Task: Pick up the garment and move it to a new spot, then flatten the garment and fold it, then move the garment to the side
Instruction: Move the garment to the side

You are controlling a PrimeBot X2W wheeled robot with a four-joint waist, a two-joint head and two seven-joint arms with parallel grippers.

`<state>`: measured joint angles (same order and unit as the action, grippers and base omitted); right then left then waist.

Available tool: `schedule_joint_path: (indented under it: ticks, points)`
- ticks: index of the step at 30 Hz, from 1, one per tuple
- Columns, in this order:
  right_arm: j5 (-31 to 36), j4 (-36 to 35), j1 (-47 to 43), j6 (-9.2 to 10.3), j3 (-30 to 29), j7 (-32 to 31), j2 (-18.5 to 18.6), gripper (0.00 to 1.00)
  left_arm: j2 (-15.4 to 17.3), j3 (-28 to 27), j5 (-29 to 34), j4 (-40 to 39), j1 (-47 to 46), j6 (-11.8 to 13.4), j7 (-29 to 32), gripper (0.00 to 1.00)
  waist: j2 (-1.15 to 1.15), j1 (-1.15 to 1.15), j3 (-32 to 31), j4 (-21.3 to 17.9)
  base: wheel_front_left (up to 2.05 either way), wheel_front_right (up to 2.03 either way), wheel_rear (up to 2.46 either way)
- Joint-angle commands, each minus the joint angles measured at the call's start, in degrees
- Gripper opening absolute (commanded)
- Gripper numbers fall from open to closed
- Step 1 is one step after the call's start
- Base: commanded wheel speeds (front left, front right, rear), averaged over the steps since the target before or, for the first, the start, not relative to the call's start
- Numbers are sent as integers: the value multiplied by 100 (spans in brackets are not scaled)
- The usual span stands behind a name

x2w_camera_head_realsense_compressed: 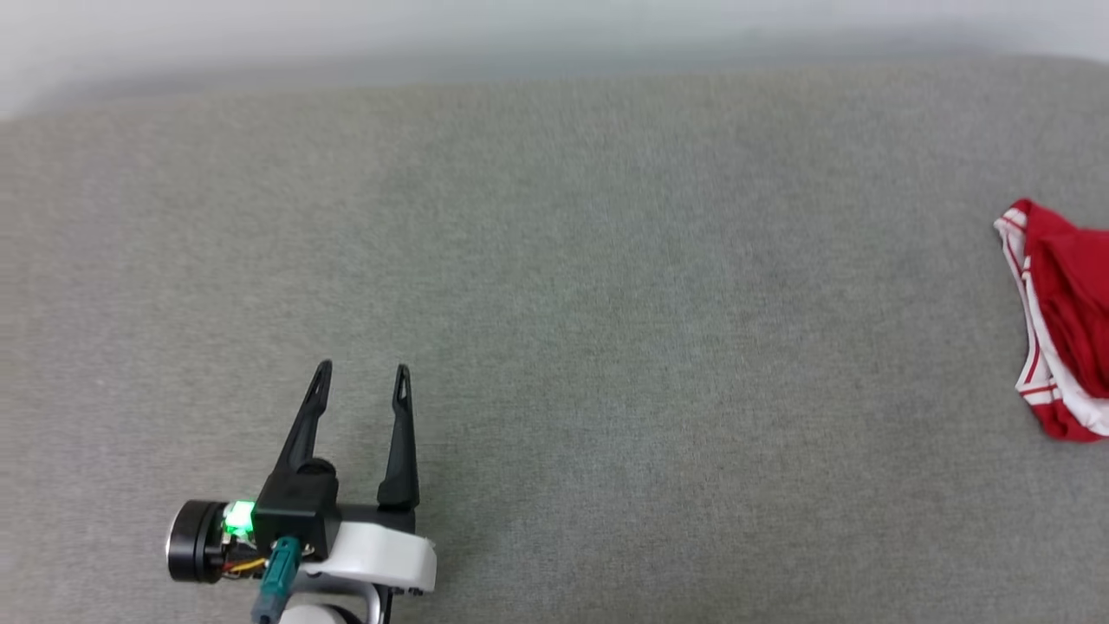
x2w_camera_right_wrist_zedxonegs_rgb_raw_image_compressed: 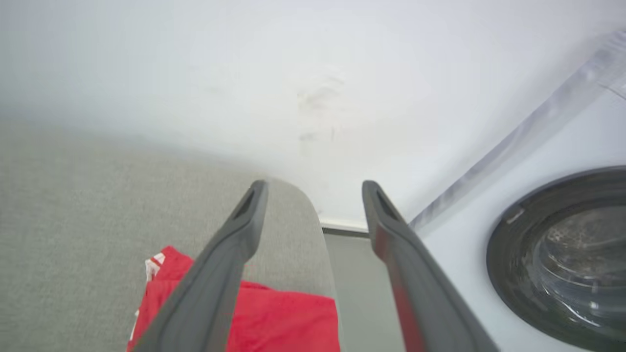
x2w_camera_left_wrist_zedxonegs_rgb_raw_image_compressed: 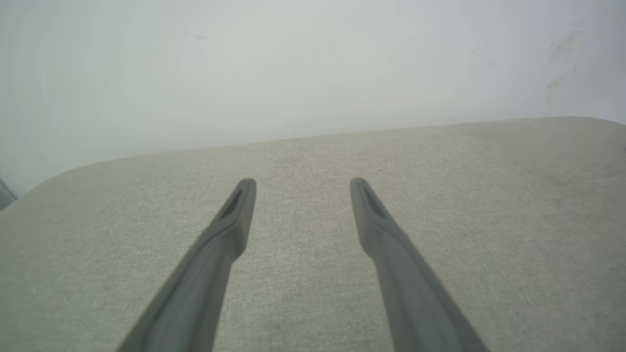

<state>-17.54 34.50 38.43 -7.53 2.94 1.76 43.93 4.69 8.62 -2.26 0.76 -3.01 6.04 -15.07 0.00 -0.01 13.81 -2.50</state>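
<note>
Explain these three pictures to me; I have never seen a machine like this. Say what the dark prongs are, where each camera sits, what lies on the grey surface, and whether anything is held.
This is a two-armed robot. The dark prongs are the fingers of each gripper.

The head view looks down from the robot's head at a grey padded surface. The left gripper shows at the lower left, jaws open and empty. The garment, red with white striped trim, lies bunched at the right edge.

The left wrist view looks along that gripper's fingers over bare grey cloth.

The right wrist view looks along the right gripper, jaws apart, nothing between them. The garment lies below it near the surface's end, beside a white washing machine.

Nothing is held.
</note>
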Motion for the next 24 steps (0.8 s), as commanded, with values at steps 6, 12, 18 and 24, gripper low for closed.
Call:
schedule_joint_path:
  ticks: [6, 12, 18, 24]
  points:
    - [636, -733, -574, 8, -673, 866, -874, 100, -25, -47, -92, 83, 258, -29, -12, 100, 0, 1, -543, 292, 0, 0, 0]
    - [982, -1815, -1337, 8, -987, 1147, -1882, 100, 17, -106, -140, 143, 462, -49, -12, 100, 0, 1, -869, 481, 0, 0, 0]
    - [1166, -2685, -2107, 8, -944, 1237, -2661, 100, 23, -146, -177, 237, 566, -86, -12, 100, 0, 1, -1118, 587, 0, 0, 0]
    - [1164, -3037, -2789, 8, -793, 1242, -3254, 100, 23, -181, -202, 317, 643, -102, -12, 100, 0, 1, -1280, 606, 0, 0, 0]
